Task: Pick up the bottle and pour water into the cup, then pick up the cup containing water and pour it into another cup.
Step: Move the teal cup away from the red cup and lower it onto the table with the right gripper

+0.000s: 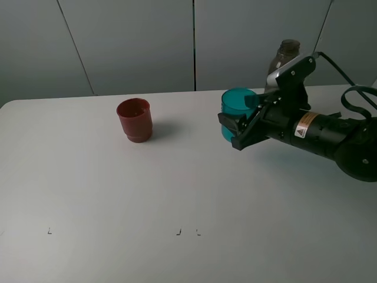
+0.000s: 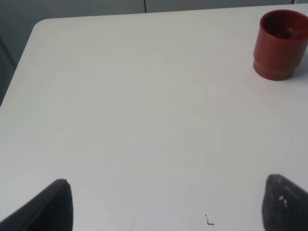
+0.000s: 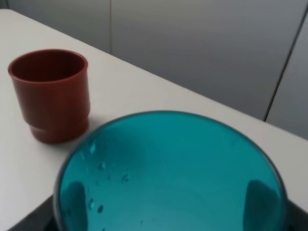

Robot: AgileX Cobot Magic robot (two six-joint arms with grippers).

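Right gripper (image 1: 240, 128) clamped round the teal cup (image 1: 237, 106), held up near the table's (image 1: 177, 188) back right, presumably being carried away from the red-brown cup (image 1: 135, 119) mid-back. Left gripper (image 2: 163, 207) wide apart, idle.

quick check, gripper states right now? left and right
Left gripper: open, holding nothing, over bare table.
Right gripper: closed on the teal cup, upright, right of the red cup.

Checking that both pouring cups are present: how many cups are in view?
2. The teal cup is gripped by the right gripper near the bottle; the red-brown cup stands alone, further left.
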